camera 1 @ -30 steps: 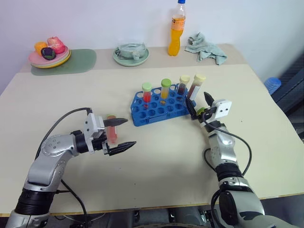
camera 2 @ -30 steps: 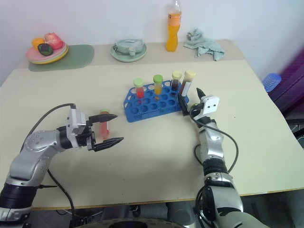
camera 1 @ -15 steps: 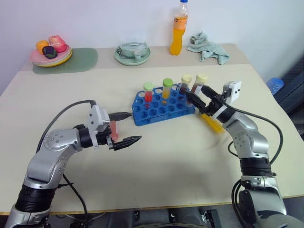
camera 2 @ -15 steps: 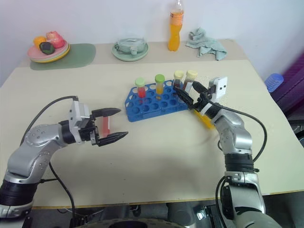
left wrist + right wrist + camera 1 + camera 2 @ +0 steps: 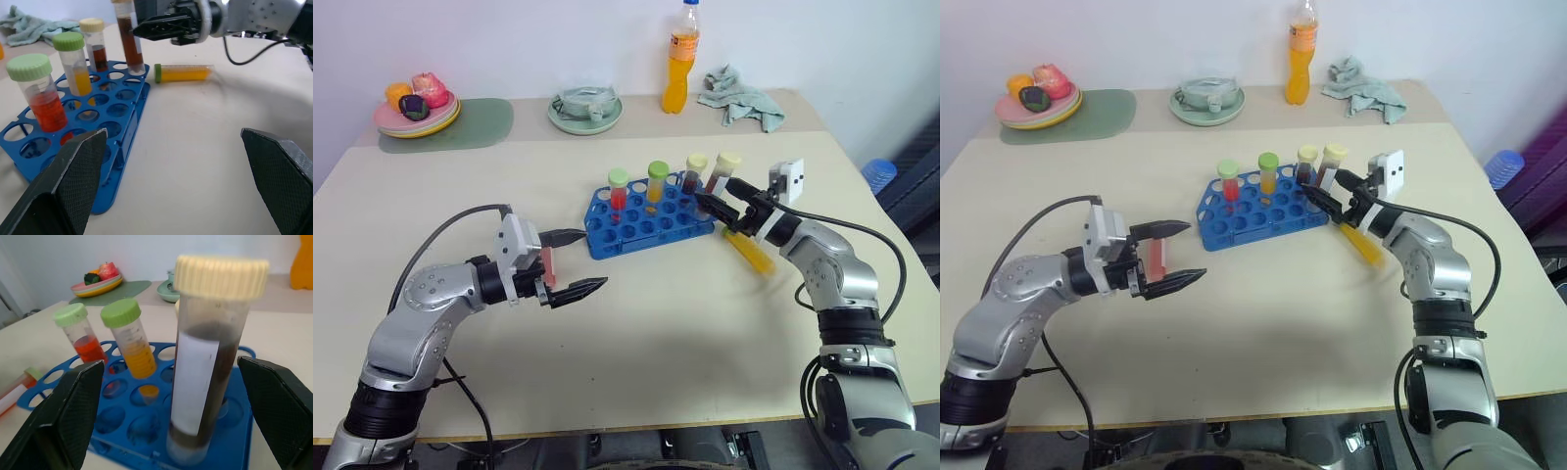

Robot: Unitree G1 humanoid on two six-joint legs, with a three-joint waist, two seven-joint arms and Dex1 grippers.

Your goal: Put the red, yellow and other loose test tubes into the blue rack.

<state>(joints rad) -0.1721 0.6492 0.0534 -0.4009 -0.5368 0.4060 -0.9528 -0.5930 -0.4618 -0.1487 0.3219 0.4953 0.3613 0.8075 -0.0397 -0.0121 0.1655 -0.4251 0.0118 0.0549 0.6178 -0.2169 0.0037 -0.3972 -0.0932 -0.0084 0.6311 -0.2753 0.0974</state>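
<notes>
- While you are watching the head view, the blue rack [image 5: 646,213] is sitting at centre frame on the table [image 5: 636,323], carrying four capped tubes: red, yellow and two dark ones.
- Your left claw [image 5: 576,262] is hovering left of centre with its fingers spread wide, gripping nothing; a red tube [image 5: 547,266] is lying on the table between them.
- Your right claw [image 5: 717,196] is hanging open at the rack's right end, fingers flanking the dark tube [image 5: 208,357] without touching it.
- A yellow tube [image 5: 183,73] is lying loose on the table, just right of the rack.
</notes>
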